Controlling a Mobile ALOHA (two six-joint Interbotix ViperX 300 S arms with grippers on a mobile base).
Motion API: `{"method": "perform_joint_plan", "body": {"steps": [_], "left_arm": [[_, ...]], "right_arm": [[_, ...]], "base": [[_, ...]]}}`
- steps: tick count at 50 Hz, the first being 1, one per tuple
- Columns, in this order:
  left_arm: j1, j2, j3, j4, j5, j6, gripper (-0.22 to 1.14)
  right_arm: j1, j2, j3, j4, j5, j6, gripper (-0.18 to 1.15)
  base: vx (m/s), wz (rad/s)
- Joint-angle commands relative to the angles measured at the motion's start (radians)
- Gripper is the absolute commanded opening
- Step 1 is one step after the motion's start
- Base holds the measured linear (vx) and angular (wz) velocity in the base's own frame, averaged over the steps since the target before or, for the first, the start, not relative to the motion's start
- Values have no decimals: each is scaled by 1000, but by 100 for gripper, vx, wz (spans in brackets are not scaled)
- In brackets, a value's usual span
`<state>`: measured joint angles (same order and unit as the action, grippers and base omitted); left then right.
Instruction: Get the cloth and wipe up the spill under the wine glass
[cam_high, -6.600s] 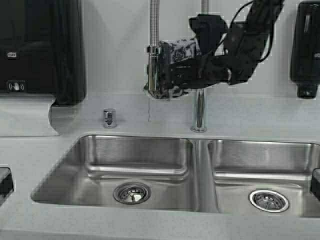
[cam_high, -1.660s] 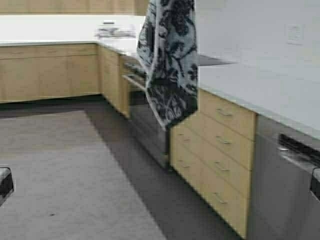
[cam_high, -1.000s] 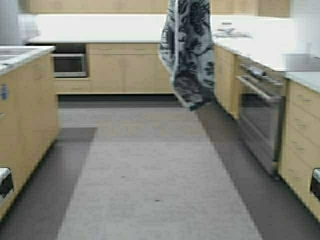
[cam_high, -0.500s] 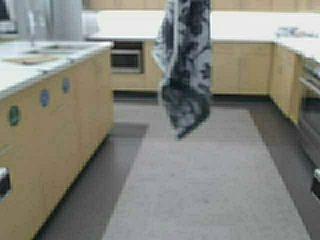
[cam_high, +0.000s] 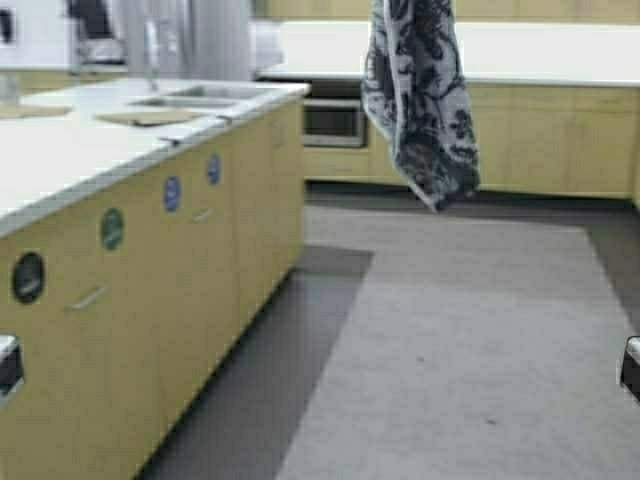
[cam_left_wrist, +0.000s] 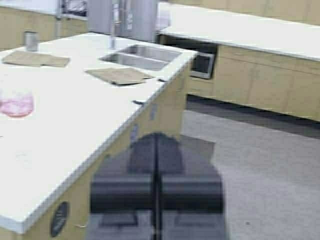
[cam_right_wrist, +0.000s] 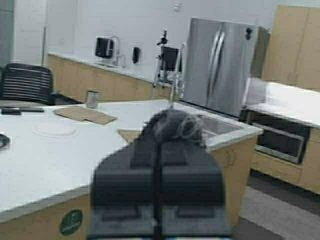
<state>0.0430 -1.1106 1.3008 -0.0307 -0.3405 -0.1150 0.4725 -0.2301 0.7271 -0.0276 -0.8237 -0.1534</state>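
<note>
The cloth (cam_high: 418, 100), grey-white with a dark floral print, hangs limp from the top of the high view over the aisle floor. My right gripper (cam_right_wrist: 159, 131) is raised and shut on a bunched corner of the cloth (cam_right_wrist: 175, 125). In the left wrist view, the wine glass (cam_left_wrist: 17, 104) with pink liquid in its bowl stands on the white island counter (cam_left_wrist: 75, 125), at that picture's edge. Its foot shows faintly below the bowl, but no spill is in view. My left gripper (cam_left_wrist: 156, 145) is shut on nothing, raised above the height of the island's counter.
The island (cam_high: 130, 260) fills the left of the high view, with a sink (cam_left_wrist: 140, 56), tan paper sheets (cam_left_wrist: 119, 75) and a steel tumbler (cam_left_wrist: 31, 41) on top. A grey rug (cam_high: 470, 350) covers the aisle. Cabinets and an oven (cam_high: 333, 120) line the far wall.
The robot has moved, turning from the sink wall through the kitchen. The island now fills the left of the high view, and the hanging cloth swings at the upper right.
</note>
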Motion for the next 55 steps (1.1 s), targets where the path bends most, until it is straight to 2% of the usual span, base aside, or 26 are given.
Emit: {"method": "perform_joint_plan", "body": {"steps": [1, 14, 23, 43, 55], "left_arm": [[2, 49, -26, 3, -21, 3, 2], [0, 218, -49, 52, -60, 5, 2], [-29, 460, -100, 138, -124, 0, 2], [-66, 838, -176, 138, -391, -2, 2], [-169, 973, -227, 132, -502, -5, 2]], "right_arm": [[3, -41, -5, 0, -12, 0, 5], [3, -46, 29, 3, -64, -2, 5], [3, -46, 49, 3, -98, -2, 5], [3, -46, 52, 3, -106, 0, 5], [3, -48, 52, 3, -118, 0, 5]], "base": [[17, 28], [18, 28], [17, 27], [13, 18], [13, 18]]}}
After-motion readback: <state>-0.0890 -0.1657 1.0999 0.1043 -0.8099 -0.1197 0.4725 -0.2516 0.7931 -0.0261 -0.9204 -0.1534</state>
